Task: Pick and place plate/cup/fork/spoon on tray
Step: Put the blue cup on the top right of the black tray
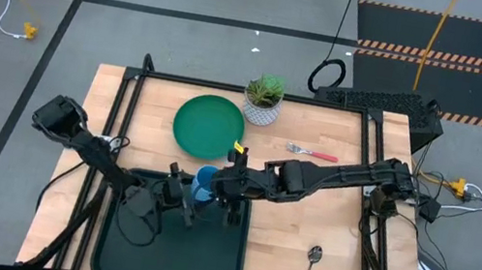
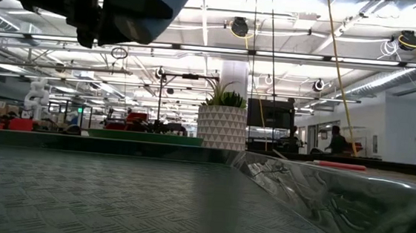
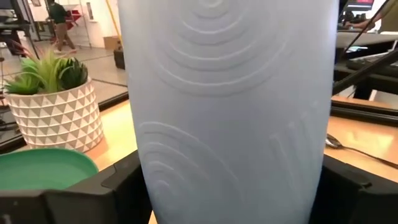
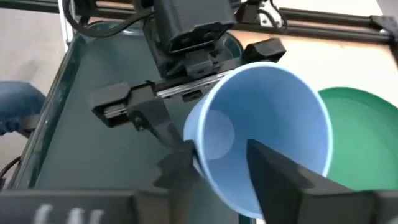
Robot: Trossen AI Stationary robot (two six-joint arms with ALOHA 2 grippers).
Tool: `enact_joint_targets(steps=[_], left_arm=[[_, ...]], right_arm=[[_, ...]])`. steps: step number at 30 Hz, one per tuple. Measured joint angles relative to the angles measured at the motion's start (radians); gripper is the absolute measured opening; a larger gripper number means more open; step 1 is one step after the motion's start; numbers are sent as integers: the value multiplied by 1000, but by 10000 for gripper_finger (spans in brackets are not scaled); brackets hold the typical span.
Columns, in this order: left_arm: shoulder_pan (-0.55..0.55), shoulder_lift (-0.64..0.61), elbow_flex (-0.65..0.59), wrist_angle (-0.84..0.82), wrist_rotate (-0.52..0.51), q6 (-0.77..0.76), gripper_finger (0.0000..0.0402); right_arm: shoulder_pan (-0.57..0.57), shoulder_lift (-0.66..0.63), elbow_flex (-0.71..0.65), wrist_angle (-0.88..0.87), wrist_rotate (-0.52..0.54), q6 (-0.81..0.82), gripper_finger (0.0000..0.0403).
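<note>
The plant pot [image 1: 264, 99] is standing just beside the plate [image 1: 208, 126]; fork [image 1: 312, 153] and spoon [image 1: 310, 269] are lying on the table [image 1: 295, 223]. Both end effectors, left [image 1: 182, 192] and right [image 1: 225, 183], are clamping the cup [image 1: 204, 185] over the tray's [image 1: 169, 260] far rim.

White patterned plant pot [image 1: 262, 110] at the table's [image 1: 341, 240] far edge; dark keyboard [image 1: 374, 102] just behind.

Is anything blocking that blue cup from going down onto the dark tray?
Nothing visible does. The cup hangs over the tray at its far edge, between the right pincer and the left pincer; the tray floor below looks bare.
</note>
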Motion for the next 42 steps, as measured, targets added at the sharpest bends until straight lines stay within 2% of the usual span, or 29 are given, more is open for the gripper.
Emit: enact_joint_targets(steps=[4,6,9,13,17,19,22,26,30,42], left_arm=[[7,0,0,-3,3,18,304],[4,0,3,-7,8,46,313],[-7,-1,6,-21,0,51,341],[-45,-29,6,-137,-34,6,382],[-66,-103,7,-305,-14,-65,397],[-70,-145,8,-394,-2,-133,395],[-78,-208,6,-553,6,-249,385],[-78,-263,7,-677,7,-386,365],[-79,-277,6,-722,21,-447,343],[-52,-277,6,-725,22,-460,303]], right_arm=[[0,0,0,-8,-27,-29,42],[0,0,0,-27,-62,-53,13],[5,0,0,-56,-47,-36,10],[10,-4,-1,-137,-39,4,3],[29,6,-1,-223,45,49,1],[38,18,-3,-261,86,72,1],[46,35,-6,-266,86,79,1],[50,64,-57,-246,-7,79,1],[47,102,-112,-228,-37,80,0],[47,126,-157,-232,-68,105,0]])
